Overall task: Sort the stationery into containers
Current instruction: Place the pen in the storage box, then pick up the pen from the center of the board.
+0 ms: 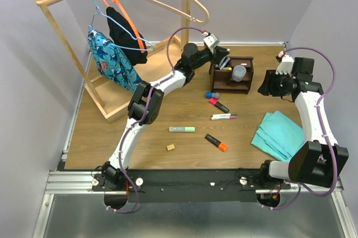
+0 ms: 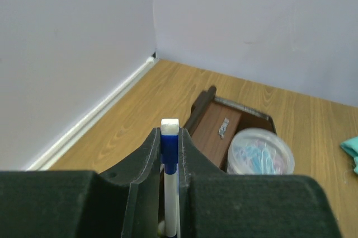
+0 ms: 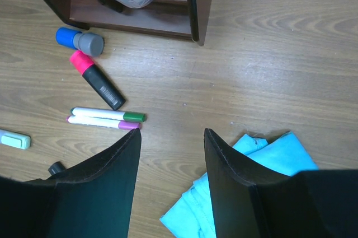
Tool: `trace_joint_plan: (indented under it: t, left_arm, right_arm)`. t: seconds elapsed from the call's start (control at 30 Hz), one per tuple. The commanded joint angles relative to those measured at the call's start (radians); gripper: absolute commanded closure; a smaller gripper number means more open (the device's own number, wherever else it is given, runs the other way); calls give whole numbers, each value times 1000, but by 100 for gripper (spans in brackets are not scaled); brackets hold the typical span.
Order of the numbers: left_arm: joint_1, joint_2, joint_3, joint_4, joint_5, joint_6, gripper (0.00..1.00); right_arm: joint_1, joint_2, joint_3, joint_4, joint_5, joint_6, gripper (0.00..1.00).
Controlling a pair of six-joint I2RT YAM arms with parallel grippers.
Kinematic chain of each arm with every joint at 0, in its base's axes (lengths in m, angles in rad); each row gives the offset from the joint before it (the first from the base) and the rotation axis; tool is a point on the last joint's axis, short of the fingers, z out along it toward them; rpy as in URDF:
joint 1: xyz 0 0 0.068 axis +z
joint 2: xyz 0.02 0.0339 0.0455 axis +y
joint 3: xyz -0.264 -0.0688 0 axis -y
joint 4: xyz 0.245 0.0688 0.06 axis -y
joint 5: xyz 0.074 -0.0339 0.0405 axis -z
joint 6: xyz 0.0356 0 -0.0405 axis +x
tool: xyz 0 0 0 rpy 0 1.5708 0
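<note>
1. Top external view first: the left tool [image 1: 222, 60] is stretched out at about one o'clock on the wooden bench [image 1: 184, 109], right over the dark brown wooden desk organizer [image 1: 224, 85].
2. Over to the left wrist view. That tool is clamped on a slim white pen with a blue band [image 2: 170, 157]. The pen stands upright across the fingertips with its white end up, a hold that I judge is meant to feed it end-first into a narrow compartment.
3. The organizer sits just beyond the pen's end, at one o'clock from it, with a clear round cup of pastel clips [image 2: 260, 151] in one compartment. The pen is not let go yet.
4. Right tool [image 3: 172, 134]: jaws apart, nothing between them. It hovers over bare wood with the folded teal cloth [image 3: 251, 151] at its five o'clock. My read is that it is parked there to stay out of the left arm's way.
5. Loose stationery lies at the right tool's eight and nine o'clock:
   - a stubby blue-and-grey piece [image 3: 79, 40]
   - a pink-capped black highlighter [image 3: 98, 81]
   - two white markers with green and purple caps [image 3: 106, 118]
6. Towards six o'clock on the bench lie three more items:
   - a pale green highlighter [image 1: 182, 129]
   - a tan eraser cube [image 1: 170, 147]
   - an orange-capped black highlighter [image 1: 216, 142]
7. With that many items scattered, I judge the sorting well short of done.
</note>
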Motion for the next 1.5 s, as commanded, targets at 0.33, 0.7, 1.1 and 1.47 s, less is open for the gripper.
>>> trace_joint_plan:
  t: [0.33,0.7,1.1,1.47]
  left_arm:
    - [14,-143,-234,88,94,-36,59]
    - [13,-410,-342,-230,80,154,42]
    - [-52,-783,-628,-1476,92,731,37]
    - [-139,-769,-750,-1412,-1,712,1]
  right_arm:
    - [-6,-25,-20,28,-29,11,43]
    - [-6,-117,-60,46,-63,16,43]
    - [-6,-247,-112,64,-101,65,42]
    - [-6,-281,-141,83,-121,77,41]
